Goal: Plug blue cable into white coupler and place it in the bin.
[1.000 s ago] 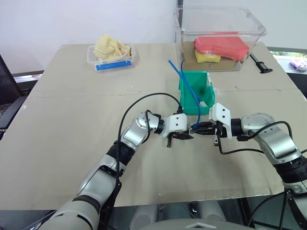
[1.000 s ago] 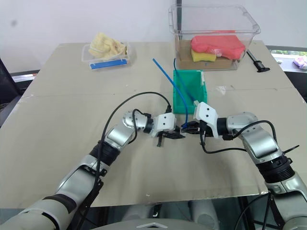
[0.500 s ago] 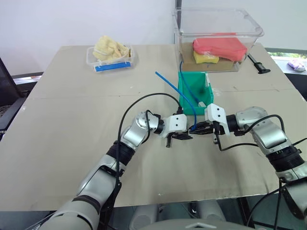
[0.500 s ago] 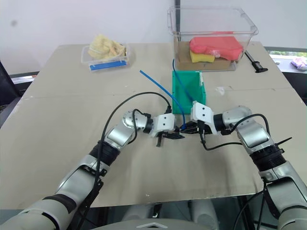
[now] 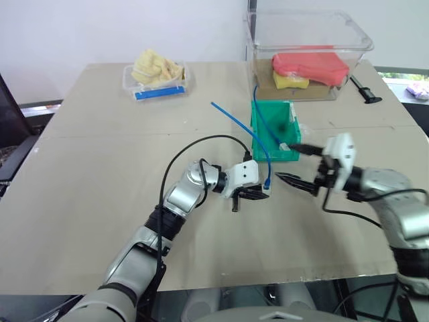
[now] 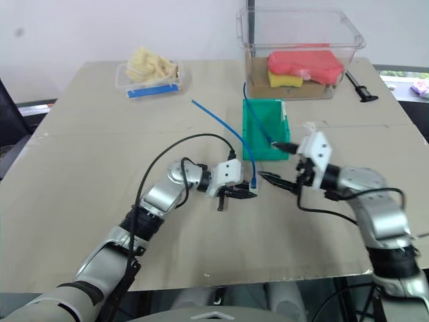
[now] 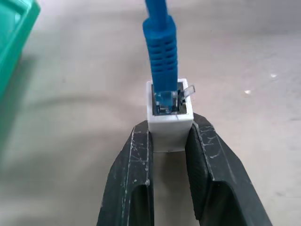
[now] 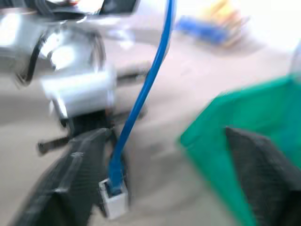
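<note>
My left gripper [image 7: 169, 129] is shut on the white coupler [image 7: 169, 123], one black finger on each side of it. The blue cable's plug [image 7: 162, 52] sits in the coupler's socket. From there the blue cable [image 5: 241, 124] rises and arcs back to the left over the table. Left gripper [image 5: 256, 195] and coupler [image 5: 266, 193] hover just in front of the green bin [image 5: 255, 127]. To their right, my right gripper [image 5: 284, 161] stands wide open and empty, clear of the plug, its fingers [image 8: 70, 188] spread to the right of the coupler [image 8: 114, 200].
A second blue cable [image 5: 263, 111] runs into the bin, ending in a white block [image 5: 285, 145]. A large clear tub [image 5: 308, 54] with red and yellow items stands behind the bin. A small clear tray [image 5: 155, 75] sits at the back left, a black tool [image 5: 364, 90] at the back right.
My right gripper let go of the plug, opened wide and drew back to the right and upward. The left gripper kept its hold on the coupler, with the cable now plugged in.
</note>
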